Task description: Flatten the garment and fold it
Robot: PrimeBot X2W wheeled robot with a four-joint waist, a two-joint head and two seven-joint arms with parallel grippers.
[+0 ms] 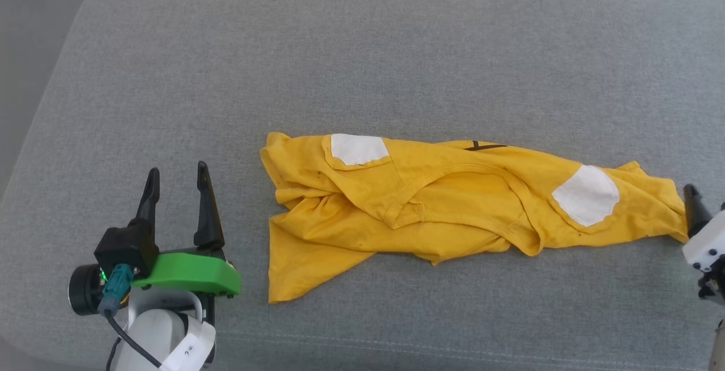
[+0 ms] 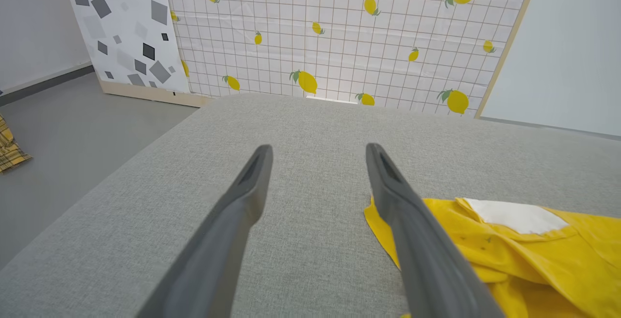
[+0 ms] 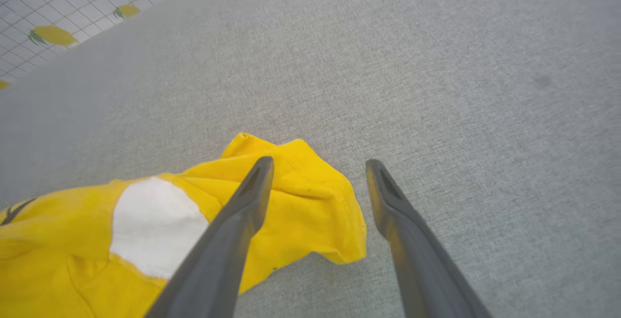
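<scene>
The garment (image 1: 453,201), a bright yellow T-shirt with two white sleeve patches and a black stroke mark, lies crumpled in a long band across the grey cushion (image 1: 362,65). My left gripper (image 1: 177,181) stands open at the lower left, a short way left of the shirt's left end (image 2: 509,255). At the right edge is my right gripper (image 3: 318,167), open, its fingers (image 1: 694,207) astride the shirt's right sleeve tip (image 3: 301,196), which lies loose between them and is not pinched.
The cushion's rounded edge drops to grey floor (image 2: 58,128) on the left. A lemon-print grid panel (image 2: 339,31) and a grey-speckled board (image 2: 126,26) stand beyond the far edge. Bare cushion stretches above and below the shirt.
</scene>
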